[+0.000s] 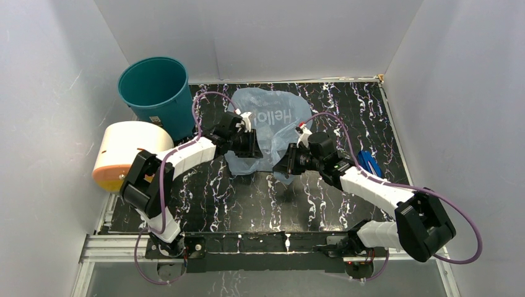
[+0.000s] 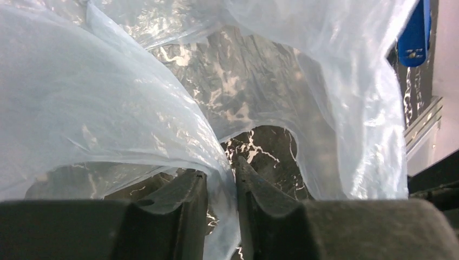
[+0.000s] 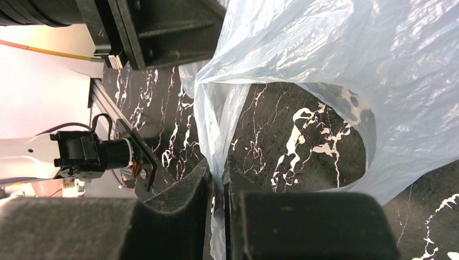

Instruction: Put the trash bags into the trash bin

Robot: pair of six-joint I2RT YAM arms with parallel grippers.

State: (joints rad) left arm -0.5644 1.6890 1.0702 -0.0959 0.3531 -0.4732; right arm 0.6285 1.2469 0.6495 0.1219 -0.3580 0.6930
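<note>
jointly left gripper (image 2: 222,176) and right gripper (image 3: 217,181) pinch one bag (image 1: 272,117); one bin (image 1: 166,110) stands apart

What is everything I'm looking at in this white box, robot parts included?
trash bag: one, translucent light blue, white lettering, middle of table
trash bin: one, teal, upright, back left corner
cylinder: one, cream with orange end, left edge, on its side
blue object: one, small, right edge, unidentifiable
table: one, black with white veining, under everything
left end effector: one, black, closing on a bag fold
right end effector: one, black, shut on the bag's edge
</note>
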